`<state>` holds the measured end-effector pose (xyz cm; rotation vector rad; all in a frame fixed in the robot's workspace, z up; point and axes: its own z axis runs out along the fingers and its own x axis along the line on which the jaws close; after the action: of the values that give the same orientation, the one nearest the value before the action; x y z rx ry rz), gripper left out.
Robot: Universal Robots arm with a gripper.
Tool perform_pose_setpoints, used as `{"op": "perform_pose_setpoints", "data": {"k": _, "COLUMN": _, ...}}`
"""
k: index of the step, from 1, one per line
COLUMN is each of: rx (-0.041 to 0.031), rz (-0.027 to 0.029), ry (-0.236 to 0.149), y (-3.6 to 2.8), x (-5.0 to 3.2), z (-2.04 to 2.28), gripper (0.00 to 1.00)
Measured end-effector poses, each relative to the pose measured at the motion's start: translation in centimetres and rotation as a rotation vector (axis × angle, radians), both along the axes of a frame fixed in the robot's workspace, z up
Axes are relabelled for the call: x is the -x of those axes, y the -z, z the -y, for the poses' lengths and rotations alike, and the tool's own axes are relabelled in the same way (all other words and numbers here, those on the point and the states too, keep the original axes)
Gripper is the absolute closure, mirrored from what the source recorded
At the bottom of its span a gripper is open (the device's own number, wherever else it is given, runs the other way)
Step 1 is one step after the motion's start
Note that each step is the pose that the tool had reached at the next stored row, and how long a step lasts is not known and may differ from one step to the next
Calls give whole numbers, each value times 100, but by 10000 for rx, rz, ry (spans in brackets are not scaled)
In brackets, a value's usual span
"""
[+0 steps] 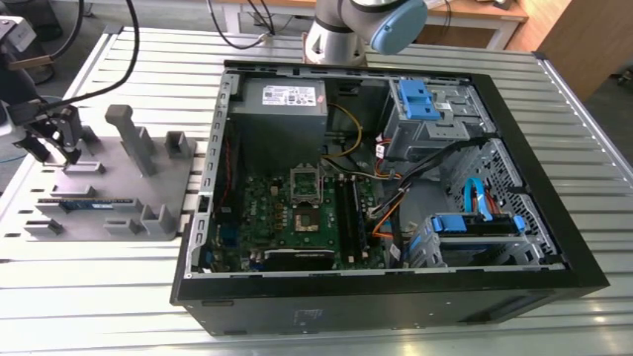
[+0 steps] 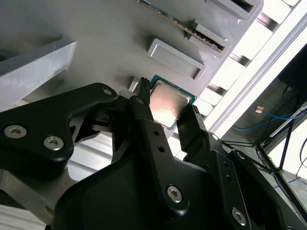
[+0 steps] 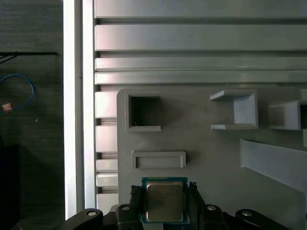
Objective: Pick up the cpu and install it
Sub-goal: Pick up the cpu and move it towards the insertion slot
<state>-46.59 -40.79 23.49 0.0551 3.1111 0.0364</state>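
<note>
The gripper [image 2: 165,108] hung over the grey tray [image 3: 211,158] at the exterior view's left, fingers [image 2: 144,112] spread on either side of the cpu [image 3: 164,200], which was up above the tray; whether they touched it was unclear. The case [image 1: 396,297] stood well right.

Open computer case [image 1: 554,245] beside grey fixture tray [image 1: 168,185]

In the first wrist view the cpu [image 3: 164,201] has its near edge just inside the picture's border, and the hand [image 3: 164,211] shows little beyond its fingertips. In the second wrist view the black fingers [image 2: 148,124] cover the chip's lower sides. In the exterior view the arm's upper part runs out of frame, and whether the fingers touch the chip is too small to tell.
</note>
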Motion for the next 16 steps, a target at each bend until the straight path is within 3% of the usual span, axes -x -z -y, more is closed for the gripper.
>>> {"op": "perform_pose_setpoints", "data": {"k": 16, "rx": -1, "rz": 1, "ry": 0, "y": -51, "x": 0, "z": 0, "gripper": 53}}
